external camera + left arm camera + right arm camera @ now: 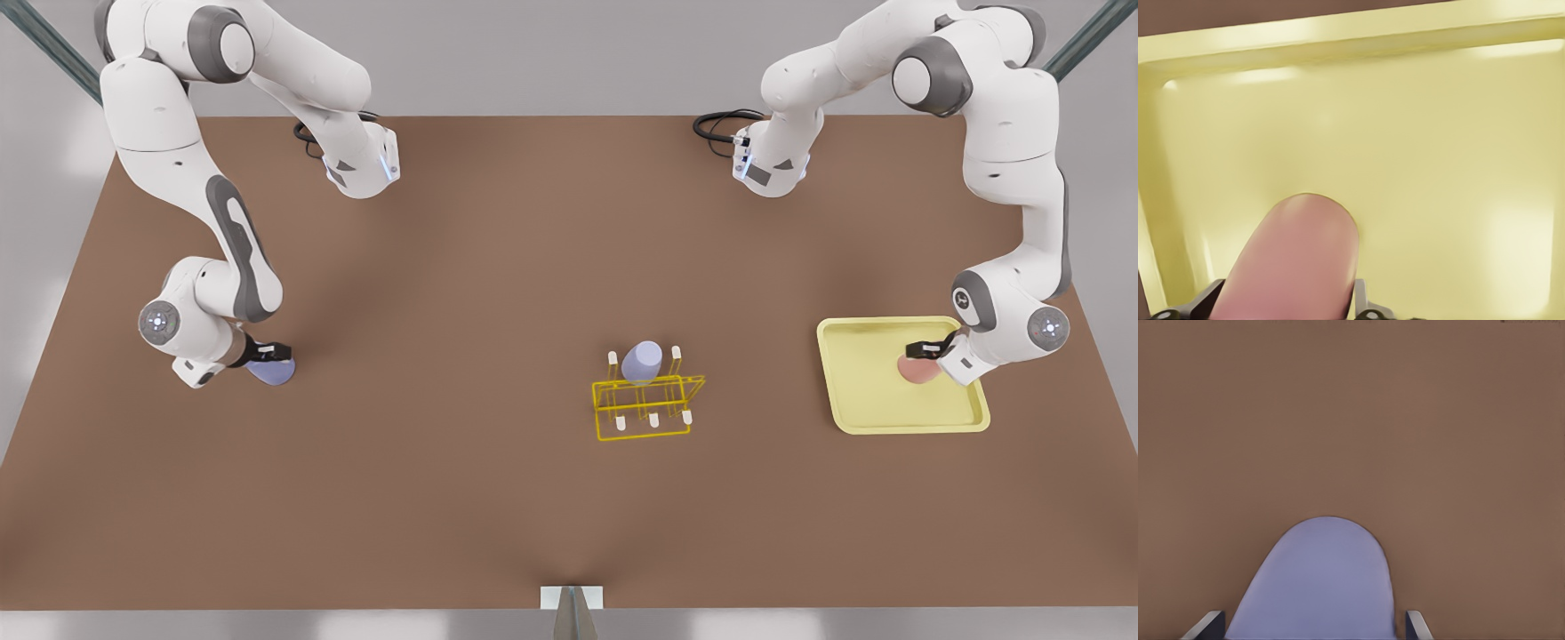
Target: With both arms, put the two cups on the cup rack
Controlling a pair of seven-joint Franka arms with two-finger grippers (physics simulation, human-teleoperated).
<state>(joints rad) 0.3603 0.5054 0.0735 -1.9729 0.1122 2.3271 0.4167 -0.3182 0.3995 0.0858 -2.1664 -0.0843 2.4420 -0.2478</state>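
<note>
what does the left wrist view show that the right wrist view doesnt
Left wrist view: the salmon pink cup between the left claw's fingers, over the pale yellow tray. Right wrist view: the lavender cup between the right claw's fingers, over the bare brown table. Shared: each looks down past its own claw at a cup between its fingers, with no rack in sight.

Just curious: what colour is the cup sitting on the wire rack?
Pale lavender cup on the bright yellow rack; clearest in the front view.
</note>
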